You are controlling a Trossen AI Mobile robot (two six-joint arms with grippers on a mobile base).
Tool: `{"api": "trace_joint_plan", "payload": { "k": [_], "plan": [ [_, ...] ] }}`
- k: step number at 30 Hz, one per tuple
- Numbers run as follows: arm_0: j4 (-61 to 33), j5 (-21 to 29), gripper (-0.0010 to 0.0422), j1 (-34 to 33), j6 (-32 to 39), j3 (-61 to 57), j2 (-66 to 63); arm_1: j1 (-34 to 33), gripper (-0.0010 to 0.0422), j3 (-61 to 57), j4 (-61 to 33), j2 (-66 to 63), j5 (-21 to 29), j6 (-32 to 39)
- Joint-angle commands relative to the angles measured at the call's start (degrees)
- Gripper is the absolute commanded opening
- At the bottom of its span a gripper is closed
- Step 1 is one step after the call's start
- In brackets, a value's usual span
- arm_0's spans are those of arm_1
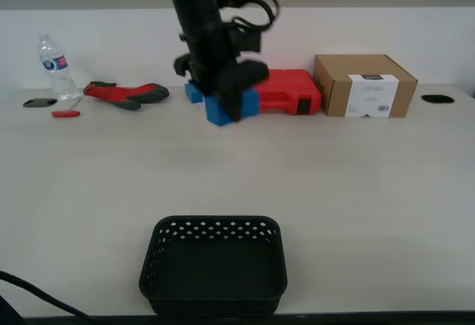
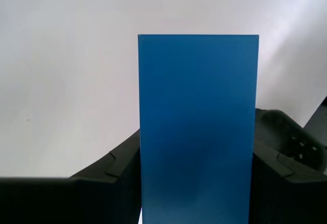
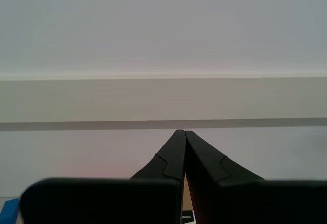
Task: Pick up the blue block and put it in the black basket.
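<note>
The blue block [image 1: 221,110] is held between the jaws of my first gripper [image 1: 234,102] at the far middle of the table, at or just above the surface. In the first wrist view the blue block [image 2: 198,127] fills the gap of my first gripper [image 2: 196,147], with a black finger pressed on each long side. The black basket [image 1: 211,295] stands empty at the near edge, well in front of the block. My second gripper [image 3: 183,132] is shut and empty, and faces a pale wall. I cannot pick it out in the exterior view.
A smaller blue block [image 1: 194,93] lies just behind the held one. A red case [image 1: 293,91] and a cardboard box [image 1: 364,86] stand at the far right. A red-and-black glove [image 1: 126,93], a small red tool [image 1: 65,113] and a water bottle [image 1: 56,65] are at the far left.
</note>
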Motion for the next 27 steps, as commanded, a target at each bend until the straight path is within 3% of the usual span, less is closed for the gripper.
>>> {"api": "trace_joint_plan", "payload": {
  "k": [1,5,14,15,17,18,22,23,24,25,27],
  "plan": [
    [0.09,0.0,0.0,0.04,0.0,0.07,-0.02,-6.49,-0.0002,-12.79,9.46,-1.53,-4.79,-1.29],
    [0.07,0.0,0.0,0.04,-0.02,0.07,-0.02,-10.19,-0.0002,-24.9,18.95,-1.07,-4.33,-5.79],
    [-0.13,0.0,0.0,0.04,0.02,0.07,-0.02,-8.94,-0.0001,-23.1,16.98,-1.03,5.03,-2.95],
    [-0.13,0.0,0.0,0.04,0.0,0.07,-0.02,-8.59,-0.0001,-23.04,16.96,-1.03,8.13,-2.97],
    [-0.15,0.0,0.0,0.04,0.02,0.07,-0.02,-7.76,-0.0001,-22.53,16.09,-1.07,23.85,-4.63],
    [-0.22,0.0,0.0,0.04,0.02,0.07,-0.02,-7.67,-0.0001,-21.86,16.11,-1.09,27.41,-7.91],
    [-0.17,0.0,0.0,0.04,0.0,0.07,-0.02,-7.98,-0.0001,-20.46,11.28,-1.09,20.87,-7.76],
    [-0.15,0.0,0.0,0.04,0.0,0.07,-0.02,-7.89,-0.0001,-20.44,11.32,-1.01,17.35,-8.31],
    [-0.13,0.0,0.0,0.04,0.0,0.07,-0.02,-7.48,-0.0001,-20.28,11.3,-1.01,8.87,-9.33],
    [-0.15,0.0,0.0,0.02,0.0,0.07,-0.02,-7.13,-0.0001,-20.24,11.26,-0.94,3.63,-8.83],
    [-0.26,0.0,0.0,0.04,0.0,0.07,-0.02,-5.81,-0.0002,-20.22,11.72,2.1,9.94,-7.06]
  ]
}}
